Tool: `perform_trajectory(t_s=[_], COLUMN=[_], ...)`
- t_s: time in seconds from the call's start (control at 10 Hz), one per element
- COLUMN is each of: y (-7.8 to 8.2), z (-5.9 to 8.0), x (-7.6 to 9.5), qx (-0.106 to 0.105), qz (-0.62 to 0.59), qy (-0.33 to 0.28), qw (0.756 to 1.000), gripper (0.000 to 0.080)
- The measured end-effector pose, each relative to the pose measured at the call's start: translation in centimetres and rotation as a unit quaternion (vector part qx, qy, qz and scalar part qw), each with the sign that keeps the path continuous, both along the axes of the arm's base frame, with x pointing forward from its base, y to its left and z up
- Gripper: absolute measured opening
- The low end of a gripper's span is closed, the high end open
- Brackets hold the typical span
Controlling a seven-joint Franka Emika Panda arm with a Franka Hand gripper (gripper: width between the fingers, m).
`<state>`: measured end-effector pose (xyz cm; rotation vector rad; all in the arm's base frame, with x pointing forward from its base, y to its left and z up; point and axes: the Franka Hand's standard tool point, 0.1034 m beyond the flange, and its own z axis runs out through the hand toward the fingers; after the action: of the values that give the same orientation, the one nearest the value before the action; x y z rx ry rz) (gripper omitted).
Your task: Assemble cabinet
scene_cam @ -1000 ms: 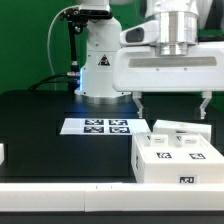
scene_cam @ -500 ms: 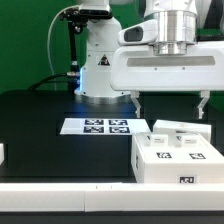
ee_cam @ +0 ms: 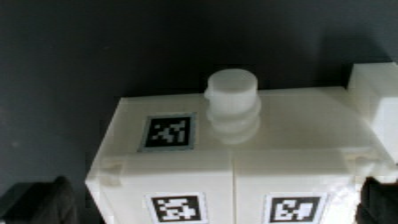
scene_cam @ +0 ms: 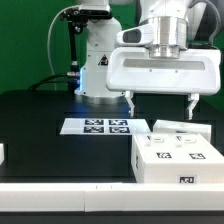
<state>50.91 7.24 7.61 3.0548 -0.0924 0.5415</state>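
White plastic cabinet point(scene_cam: 176, 158) with tagged panels and a round peg point(ee_cam: 233, 100) sits on black counter point(scene_cam: 40, 115) — claw point(scene_cam: 162, 108) hangs above, jaws wide apart.

Counting one gripper point(scene_cam: 162, 104), carrying two fingers point(scene_cam: 131, 101). Counting one marker board point(scene_cam: 72, 127), bearing four printed tags point(scene_cam: 96, 125). Counting three white cabinet parts on the table point(scene_cam: 40, 120) in the exterior view: one large box point(scene_cam: 178, 166), one smaller block point(scene_cam: 180, 126), and one small piece point(scene_cam: 2, 152) being cut by that view's left edge. Reading three box tags point(scene_cam: 186, 180) for certain there, two lying on top and one on the front, any others being too small to count. Finding, in the wrist view, one round peg point(ee_cam: 233, 100), three box tags, and one further white part point(ee_cam: 374, 85) being cropped at the picture's edge.
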Motion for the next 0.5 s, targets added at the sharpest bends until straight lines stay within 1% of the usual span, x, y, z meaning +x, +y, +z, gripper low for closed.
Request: perform_trajectory(t_s=[0.1,0.2,0.4,0.5], y=[0.0,0.0,-0.7,-0.5], z=[-0.2,-0.7,-2.9,-3.8], x=[-0.1,-0.1,-0.4,-0.5], qx=[-0.001,-0.009,-0.024,-0.025], qz=[0.000,0.003,0.003,0.004], qy=[0.001,-0.008,-0.012,-0.010], qw=[1.000,1.000,1.000,1.000], gripper=[0.0795,0.0795,0.0795,0.0795])
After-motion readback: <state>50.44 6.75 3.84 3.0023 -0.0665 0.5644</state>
